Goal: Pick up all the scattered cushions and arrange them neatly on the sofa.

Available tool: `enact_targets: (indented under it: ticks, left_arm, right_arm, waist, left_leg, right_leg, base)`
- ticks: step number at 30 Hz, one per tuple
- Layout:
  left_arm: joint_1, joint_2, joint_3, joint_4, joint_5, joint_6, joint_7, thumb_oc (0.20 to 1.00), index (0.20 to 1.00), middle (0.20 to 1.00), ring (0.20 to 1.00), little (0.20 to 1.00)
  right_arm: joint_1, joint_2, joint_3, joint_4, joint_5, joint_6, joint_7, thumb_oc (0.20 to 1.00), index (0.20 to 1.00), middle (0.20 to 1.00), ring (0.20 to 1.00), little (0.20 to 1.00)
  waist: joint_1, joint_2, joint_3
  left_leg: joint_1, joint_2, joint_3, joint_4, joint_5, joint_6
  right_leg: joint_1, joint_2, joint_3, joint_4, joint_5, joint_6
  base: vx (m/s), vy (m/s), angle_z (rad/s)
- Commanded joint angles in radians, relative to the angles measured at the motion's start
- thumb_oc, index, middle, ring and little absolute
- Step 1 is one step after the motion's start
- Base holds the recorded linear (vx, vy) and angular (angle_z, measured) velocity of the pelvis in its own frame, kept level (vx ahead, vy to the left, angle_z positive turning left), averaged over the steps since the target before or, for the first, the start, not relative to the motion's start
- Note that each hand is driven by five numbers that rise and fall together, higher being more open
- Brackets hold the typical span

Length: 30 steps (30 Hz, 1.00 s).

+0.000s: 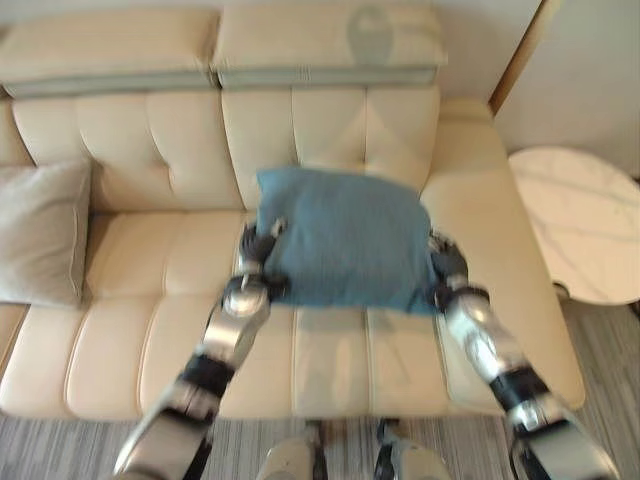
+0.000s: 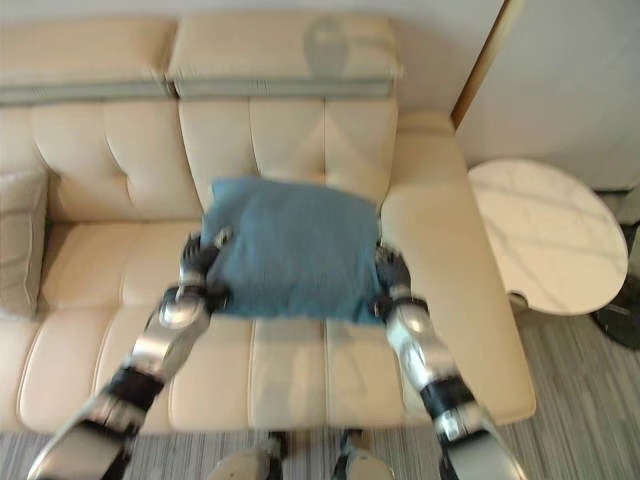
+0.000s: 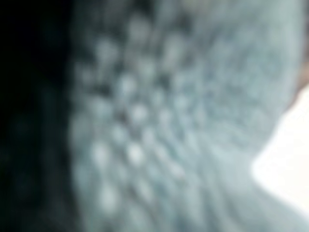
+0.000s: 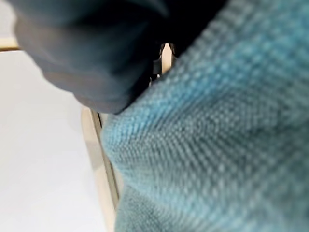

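Two cushions: a blue cushion (image 1: 345, 238) held between both hands above the cream sofa (image 1: 130, 340) seat. The left hand (image 1: 258, 250) grips its left edge, fingers curled onto it; the right hand (image 1: 445, 265) grips the right edge, its fingers visible. A grey cushion (image 1: 40, 232) leans well left of the left hand. One round white surface (image 1: 580, 225) stands right of the right hand.

left hand (image 1: 258, 250), right hand (image 1: 446, 268) raised (fingers visible)

Cushion (image 1: 345, 238) above sofa (image 1: 130, 330) seat, side table (image 1: 575, 220) right
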Motion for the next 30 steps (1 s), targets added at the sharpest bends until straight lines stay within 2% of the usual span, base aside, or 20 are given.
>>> enact_targets:
  ticks: [1,3,5,6,7,8,9,10,12,13,17,24,30]
  left_arm:
    - [-0.241,-0.030,-0.082,-0.060,0.104,-0.173,0.043,0.200,0.200,0.200,0.200,0.200]
    - [-0.392,-0.017,-0.123,0.054,0.138,-0.172,0.087,0.200,0.200,0.200,0.200,0.200]
    - [-0.435,-0.015,-0.133,0.101,0.155,-0.166,0.107,0.200,0.200,0.200,0.200,0.200]
    - [-0.512,-0.015,-0.158,0.218,0.212,-0.133,0.161,0.200,0.200,0.200,0.200,0.200]
    - [-0.517,-0.015,-0.158,0.221,0.211,-0.135,0.161,0.200,0.200,0.200,0.200,0.200]
    - [-0.580,-0.003,-0.189,0.353,0.242,-0.104,0.165,0.464,0.464,0.464,0.464,0.464]
    - [-0.584,-0.003,-0.189,0.356,0.241,-0.105,0.164,0.564,0.564,0.564,0.564,0.564]
    - [-0.637,0.021,-0.224,0.476,0.274,-0.077,0.167,1.000,1.000,1.000,1.000,1.000]
    - [-0.650,0.029,-0.232,0.512,0.287,-0.068,0.166,1.000,1.000,1.000,1.000,1.000]
    - [-0.659,0.042,-0.251,0.565,0.327,-0.037,0.189,1.000,1.000,1.000,1.000,1.000]
    - [-0.649,0.047,-0.232,0.630,0.345,-0.009,0.199,1.000,1.000,1.000,1.000,1.000]
    - [-0.579,0.049,-0.192,0.661,0.333,-0.012,0.158,1.000,1.000,1.000,1.000,1.000]
    - [-0.369,0.046,-0.086,0.619,0.220,-0.024,0.036,1.000,1.000,1.000,1.000,1.000]
  right_arm:
    - [-0.220,0.068,0.075,-0.088,-0.043,-0.144,-0.022,0.200,0.200,0.200,0.200,0.200]
    - [-0.356,0.033,0.080,0.006,-0.120,-0.166,-0.101,0.200,0.200,0.200,0.200,0.200]
    - [-0.395,0.026,0.079,0.048,-0.140,-0.171,-0.127,0.200,0.200,0.200,0.200,0.200]
    - [-0.468,0.019,0.099,0.158,-0.178,-0.175,-0.184,0.200,0.200,0.200,0.200,0.200]
    - [-0.473,0.019,0.098,0.161,-0.177,-0.176,-0.183,0.366,0.366,0.366,0.366,0.366]
    - [-0.543,0.016,0.118,0.307,-0.169,-0.154,-0.198,1.000,1.000,1.000,1.000,1.000]
    - [-0.547,0.015,0.117,0.311,-0.168,-0.156,-0.196,1.000,1.000,1.000,1.000,1.000]
    - [-0.596,0.013,0.147,0.428,-0.214,-0.128,-0.233,1.000,1.000,1.000,1.000,1.000]
    - [-0.611,0.009,0.152,0.457,-0.239,-0.117,-0.245,1.000,1.000,1.000,1.000,1.000]
    - [-0.611,0.017,0.136,0.541,-0.288,-0.087,-0.329,1.000,1.000,1.000,1.000,1.000]
    - [-0.586,0.044,0.126,0.572,-0.337,-0.059,-0.363,1.000,1.000,1.000,1.000,1.000]
    - [-0.524,0.049,0.138,0.594,-0.380,-0.041,-0.323,1.000,1.000,1.000,1.000,1.000]
    - [-0.341,0.059,0.065,0.522,-0.322,-0.049,-0.244,1.000,1.000,1.000,1.000,1.000]
  waist:
    - [-0.011,-0.011,0.057]
    - [-0.019,-0.001,0.074]
    - [-0.022,0.002,0.073]
    - [-0.027,0.005,0.085]
    - [-0.027,0.005,0.084]
    - [-0.029,0.006,0.098]
    - [-0.029,0.006,0.097]
    - [-0.031,0.005,0.108]
    - [-0.031,0.006,0.113]
    - [-0.031,0.011,0.123]
    - [-0.036,0.013,0.133]
    - [-0.044,0.007,0.129]
    - [-0.046,0.000,0.120]
  left_leg:
    - [-0.036,-0.016,-0.090,0.064,-0.107,-0.023]
    - [-0.113,-0.019,-0.098,0.096,-0.103,-0.027]
    - [-0.139,-0.020,-0.100,0.101,-0.097,-0.028]
    - [-0.175,-0.019,-0.098,0.109,-0.093,-0.033]
    - [-0.182,-0.020,-0.098,0.110,-0.090,-0.032]
    - [-0.206,-0.019,-0.098,0.118,-0.086,-0.034]
    - [-0.211,-0.019,-0.098,0.118,-0.083,-0.034]
    - [-0.226,-0.019,-0.097,0.122,-0.083,-0.036]
    - [-0.234,-0.020,-0.097,0.125,-0.081,-0.036]
    - [-0.242,-0.021,-0.098,0.125,-0.081,-0.035]
    - [-0.239,-0.025,-0.100,0.124,-0.081,-0.033]
    - [-0.206,-0.030,-0.099,0.113,-0.086,-0.031]
    - [-0.100,-0.028,-0.091,0.084,-0.103,-0.029]
  right_leg:
    - [-0.017,-0.032,0.016,0.138,-0.223,0.059]
    - [-0.088,-0.039,0.029,0.165,-0.222,0.062]
    - [-0.115,-0.040,0.033,0.169,-0.217,0.062]
    - [-0.151,-0.042,0.038,0.179,-0.217,0.065]
    - [-0.157,-0.042,0.038,0.179,-0.214,0.064]
    - [-0.183,-0.043,0.044,0.187,-0.210,0.066]
    - [-0.187,-0.043,0.044,0.186,-0.208,0.066]
    - [-0.204,-0.040,0.051,0.187,-0.205,0.068]
    - [-0.210,-0.039,0.053,0.186,-0.203,0.067]
    - [-0.216,-0.039,0.051,0.180,-0.199,0.069]
    - [-0.212,-0.037,0.057,0.172,-0.192,0.070]
    - [-0.175,-0.035,0.058,0.154,-0.187,0.068]
    - [-0.074,-0.028,0.059,0.127,-0.191,0.069]
  base:
    - [0.00,0.000,0.00]
    - [0.00,0.000,0.00]
    - [0.00,0.014,0.02]
    - [-0.02,0.024,0.04]
    - [-0.02,0.033,0.03]
    - [0.00,0.000,0.00]
    - [0.00,0.000,0.00]
    - [0.00,0.000,0.00]
    - [0.00,0.000,0.00]
    - [0.00,0.000,0.00]
    - [0.01,0.007,0.00]
    - [0.00,0.000,0.00]
    - [0.04,0.016,0.00]
